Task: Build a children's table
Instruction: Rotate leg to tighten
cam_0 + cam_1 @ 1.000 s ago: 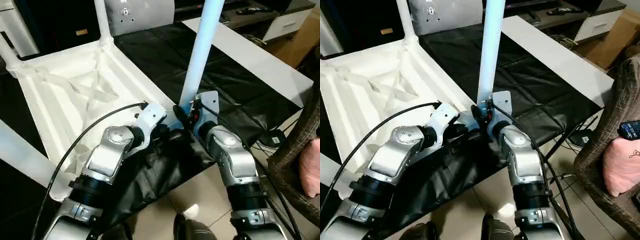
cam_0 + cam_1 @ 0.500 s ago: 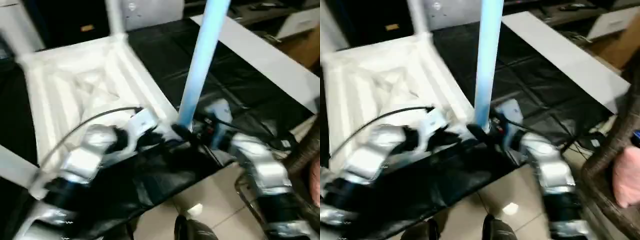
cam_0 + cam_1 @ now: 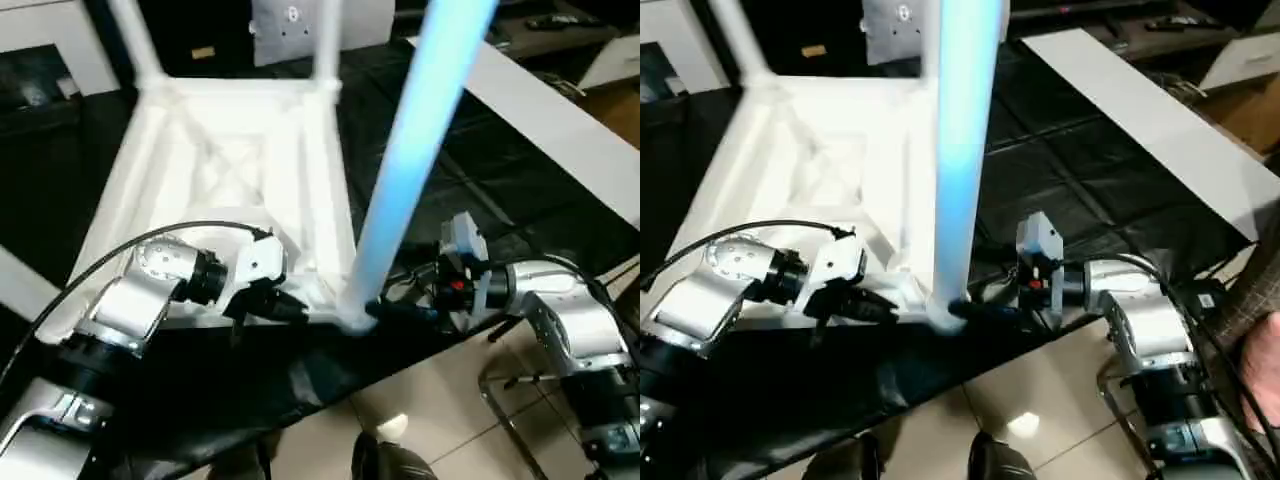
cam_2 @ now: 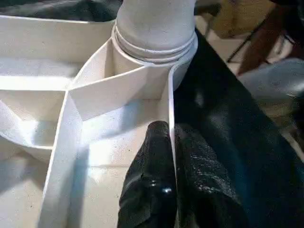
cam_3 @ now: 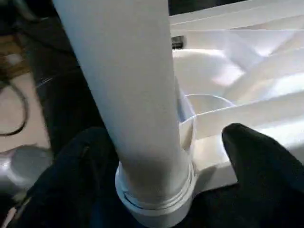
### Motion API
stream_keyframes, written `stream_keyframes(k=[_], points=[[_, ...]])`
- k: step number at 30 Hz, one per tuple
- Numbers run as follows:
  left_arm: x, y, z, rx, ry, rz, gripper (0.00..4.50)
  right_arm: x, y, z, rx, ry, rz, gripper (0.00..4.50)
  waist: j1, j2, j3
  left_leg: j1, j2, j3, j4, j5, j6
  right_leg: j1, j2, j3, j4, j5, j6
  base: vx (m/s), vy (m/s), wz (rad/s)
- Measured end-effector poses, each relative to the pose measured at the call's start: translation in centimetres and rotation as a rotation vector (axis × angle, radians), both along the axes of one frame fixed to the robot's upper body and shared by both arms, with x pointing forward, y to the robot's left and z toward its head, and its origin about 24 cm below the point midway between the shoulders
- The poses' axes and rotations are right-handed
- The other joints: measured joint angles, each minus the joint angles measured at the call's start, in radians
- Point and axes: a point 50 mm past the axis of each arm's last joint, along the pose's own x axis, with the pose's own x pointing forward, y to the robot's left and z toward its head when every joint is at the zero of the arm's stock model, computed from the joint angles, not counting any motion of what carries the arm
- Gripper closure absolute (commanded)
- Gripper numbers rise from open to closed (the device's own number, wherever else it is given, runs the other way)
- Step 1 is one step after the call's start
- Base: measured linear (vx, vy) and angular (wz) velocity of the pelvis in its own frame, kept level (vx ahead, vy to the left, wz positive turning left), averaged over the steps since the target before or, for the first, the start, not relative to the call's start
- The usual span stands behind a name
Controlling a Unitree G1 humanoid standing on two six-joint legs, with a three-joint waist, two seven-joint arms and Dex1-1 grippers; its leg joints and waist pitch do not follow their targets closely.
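Table top [image 3: 240,160] lay upside down on black cloth [image 3: 560,190]; left gripper [image 4: 170,142] pinched its rim beside the near socket, right gripper [image 5: 156,156] stood open around the leg [image 3: 400,200], probably needing another twist

Head stereo pair looks forward and down over both silver forearms; upturned children's table [image 3: 230,170] fills the frame from 9 to 12 o'clock, near corner leg [image 3: 400,190] rising toward 1 o'clock. Left wrist cam sits very close, aimed along left gripper [image 4: 171,156] at the rim and the leg's socket [image 4: 156,52]. Right wrist cam, equally close, faces that same socket from the opposite side past right gripper [image 5: 166,156]. All views share that corner.
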Motion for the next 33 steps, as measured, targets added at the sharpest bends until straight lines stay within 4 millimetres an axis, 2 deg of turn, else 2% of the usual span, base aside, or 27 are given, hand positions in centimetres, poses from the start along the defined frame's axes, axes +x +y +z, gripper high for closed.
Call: stream_keyframes(k=[4, 8, 9, 22, 29, 33], points=[[-0.1, 0.0, 0.0, 0.008, 0.007, -0.045, 4.50, 0.0, 0.1, -0.2, -0.025, 0.018, 0.058, 0.90, 0.010, 0.000, 0.000, 0.000, 0.000, 0.000, 0.000, 0.000, 0.000, 0.000, 0.000, 0.000, 0.001, 0.000, 0.000, 0.000, 0.000, 0.00], [0.2, -0.1, 0.0, 0.014, 0.002, -0.064, 4.50, 0.3, 0.4, -0.2, -0.043, 0.001, 0.100, 1.20, 0.010, 0.000, 0.000, 0.000, 0.000, 0.000, 0.002, 0.000, 0.000, 0.000, -0.001, 0.000, 0.003, -0.001, 0.001, 0.000, 0.000, 0.00], [0.2, -0.1, 0.0, 0.013, 0.001, -0.064, 4.50, 0.3, 0.5, -0.3, -0.044, 0.000, 0.104, 1.41, 0.010, 0.000, 0.000, 0.000, 0.001, 0.000, 0.002, 0.000, 0.000, 0.000, -0.001, 0.000, 0.004, -0.001, 0.001, 0.000, 0.000, 0.00], [0.4, -0.2, -0.1, 0.009, -0.007, -0.077, 4.50, 0.5, 1.2, -0.6, -0.046, 0.025, 0.168, 2.38, 0.011, -0.001, 0.000, 0.000, 0.001, 0.000, 0.005, 0.000, 0.000, 0.000, -0.001, 0.000, 0.009, -0.005, 0.008, 0.000, 0.000, 0.00], [0.3, -0.2, -0.1, 0.008, 0.003, -0.074, 4.50, 0.2, 1.2, -0.7, -0.034, 0.078, 0.153, 2.51, 0.015, -0.001, 0.000, 0.000, 0.001, 0.000, 0.005, 0.000, -0.001, 0.000, -0.002, 0.000, 0.009, -0.006, 0.008, 0.000, 0.000, 0.00], [-0.2, -0.3, -0.1, -0.008, 0.011, 0.027, 4.50, -0.5, 1.7, -1.1, 0.006, 0.098, 0.054, 2.51, 0.011, -0.001, 0.000, 0.001, 0.001, 0.000, 0.005, 0.000, -0.001, 0.000, -0.001, 0.000, 0.010, -0.006, 0.008, 0.000, 0.000, 0.00]])
